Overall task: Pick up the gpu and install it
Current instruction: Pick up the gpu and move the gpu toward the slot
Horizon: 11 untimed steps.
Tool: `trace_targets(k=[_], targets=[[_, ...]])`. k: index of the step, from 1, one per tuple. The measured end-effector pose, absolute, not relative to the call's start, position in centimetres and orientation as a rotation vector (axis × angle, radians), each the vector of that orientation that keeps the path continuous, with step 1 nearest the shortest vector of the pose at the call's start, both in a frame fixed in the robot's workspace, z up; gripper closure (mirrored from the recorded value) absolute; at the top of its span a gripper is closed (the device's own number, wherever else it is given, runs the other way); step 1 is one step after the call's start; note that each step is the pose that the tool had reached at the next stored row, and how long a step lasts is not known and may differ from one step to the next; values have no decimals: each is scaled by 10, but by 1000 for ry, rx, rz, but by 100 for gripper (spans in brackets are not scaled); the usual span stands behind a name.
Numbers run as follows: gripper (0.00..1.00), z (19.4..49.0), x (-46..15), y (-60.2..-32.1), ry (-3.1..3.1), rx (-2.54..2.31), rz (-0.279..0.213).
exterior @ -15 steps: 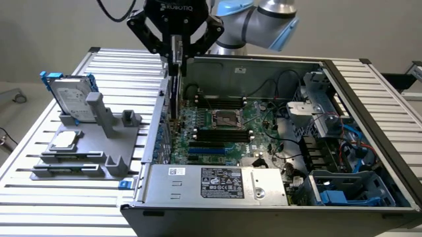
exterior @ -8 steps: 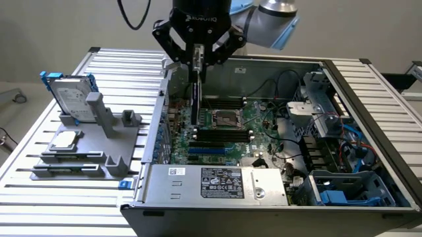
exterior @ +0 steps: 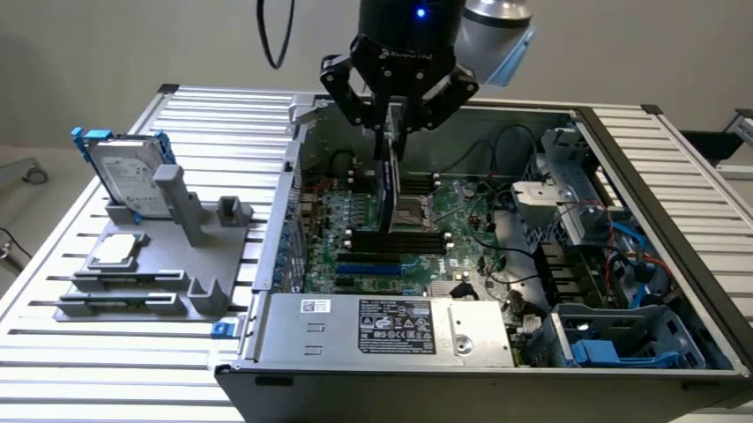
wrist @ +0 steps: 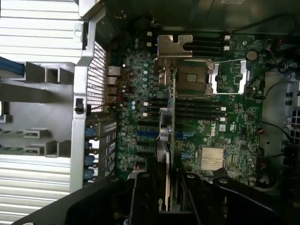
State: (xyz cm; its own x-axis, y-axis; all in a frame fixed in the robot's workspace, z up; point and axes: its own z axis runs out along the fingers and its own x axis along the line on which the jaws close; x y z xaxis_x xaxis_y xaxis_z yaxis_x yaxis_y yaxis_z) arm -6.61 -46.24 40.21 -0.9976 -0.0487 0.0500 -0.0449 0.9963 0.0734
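Note:
The gpu (exterior: 392, 181) hangs on edge, thin and dark, over the green motherboard (exterior: 471, 251) inside the open computer case (exterior: 659, 220). My gripper (exterior: 398, 119) is shut on the card's upper edge, its black fingers (exterior: 351, 104) on either side. In the wrist view the gpu (wrist: 169, 136) shows edge-on, running away from my gripper (wrist: 168, 190), with its silver end bracket (wrist: 174, 46) at the far end. Below it lie the motherboard (wrist: 225, 126), its black slots and its blue slots. The card's lower edge is well above the board.
A grey fixture (exterior: 176, 264) on the slatted table at the exterior view's left holds a silver hard drive with a blue frame (exterior: 123, 172) and a small square chip (exterior: 118, 251). The power supply (exterior: 389, 326), cables and a drive cage (exterior: 565, 189) crowd the case.

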Motion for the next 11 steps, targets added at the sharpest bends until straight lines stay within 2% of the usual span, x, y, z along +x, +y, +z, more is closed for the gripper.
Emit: trace_targets(k=[11], targets=[[74, 382, -29, -462, -3088, 47, -112]])
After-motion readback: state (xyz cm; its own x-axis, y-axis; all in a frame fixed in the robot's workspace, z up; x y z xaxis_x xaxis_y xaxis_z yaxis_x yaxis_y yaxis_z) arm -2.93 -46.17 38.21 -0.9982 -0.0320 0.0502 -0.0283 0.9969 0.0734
